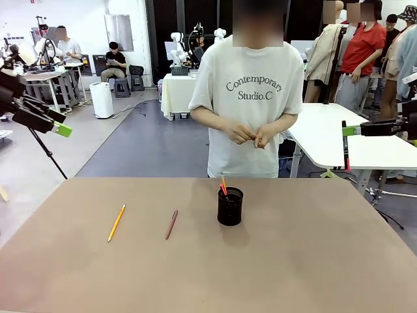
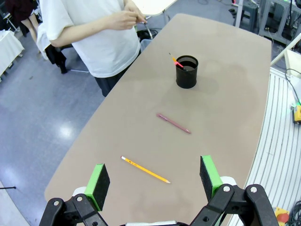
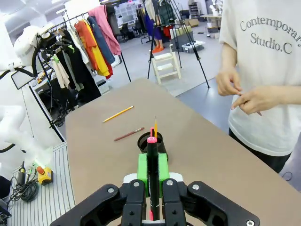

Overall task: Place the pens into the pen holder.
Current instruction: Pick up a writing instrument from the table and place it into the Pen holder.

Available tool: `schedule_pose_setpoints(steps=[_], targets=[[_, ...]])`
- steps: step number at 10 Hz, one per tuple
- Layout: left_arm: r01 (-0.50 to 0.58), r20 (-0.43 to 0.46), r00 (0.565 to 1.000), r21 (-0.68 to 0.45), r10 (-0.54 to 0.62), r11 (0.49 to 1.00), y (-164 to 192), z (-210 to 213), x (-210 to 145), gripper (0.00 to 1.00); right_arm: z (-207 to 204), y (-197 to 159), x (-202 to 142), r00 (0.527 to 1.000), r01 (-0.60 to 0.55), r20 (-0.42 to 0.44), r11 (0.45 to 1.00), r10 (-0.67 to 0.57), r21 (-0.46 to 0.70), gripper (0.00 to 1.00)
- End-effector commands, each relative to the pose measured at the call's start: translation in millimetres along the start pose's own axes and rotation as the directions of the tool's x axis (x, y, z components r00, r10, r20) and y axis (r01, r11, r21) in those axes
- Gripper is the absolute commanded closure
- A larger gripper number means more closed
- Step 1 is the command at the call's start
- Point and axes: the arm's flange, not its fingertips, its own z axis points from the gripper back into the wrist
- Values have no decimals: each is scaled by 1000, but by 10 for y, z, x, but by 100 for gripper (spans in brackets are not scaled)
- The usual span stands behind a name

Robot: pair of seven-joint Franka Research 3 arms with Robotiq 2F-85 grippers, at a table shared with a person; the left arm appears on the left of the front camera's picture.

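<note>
The right gripper (image 3: 153, 167) is clenched on a dark pen (image 3: 151, 146), its pink tip poking up past the green pads. In the front view the right gripper (image 1: 350, 130) hangs high, out past the far right corner of the table (image 1: 313, 261), with the pen (image 1: 345, 149) pointing straight down from it.

The holder (image 1: 230, 207) stands near the table's middle, toward the far edge, well apart from this gripper. It already has a few pens (image 1: 223, 184) leaning in it.

The main risk is the drop. Only a short part of the pen is pinched, so it may swing or slip in the pads on the way over. Its lower end could then strike the rim or the leaning pens instead of entering. A sideways knock could tip or push so light a cup, and a release from too high may let the pen bounce out.

The left gripper (image 2: 153, 179) is spread wide and empty, high out by the far left corner. Nearest it lies a yellow pen (image 2: 146, 170), with a brown pen (image 2: 174, 123) between that and the holder (image 2: 186, 73). Both lie flat and thin, so pads closing on them may scrape the table or roll them away.

If both arms head for the holder together, they could collide. The person's hands (image 1: 251, 135) are held clasped beyond the far edge.
</note>
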Motion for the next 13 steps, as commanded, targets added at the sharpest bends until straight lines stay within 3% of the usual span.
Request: schedule_pose_setpoints(steps=[1, 13], targets=[[12, 15, 1000, -4, -12, 1000, 4, -7, 1, 0, 17, 2, 21, 1000, -6, -3, 1000, 6, 3, 100], [12, 15, 1000, -4, -12, 1000, 4, -7, 1, 0, 0, 0, 0, 1000, 0, 0, 1000, 0, 0, 100]])
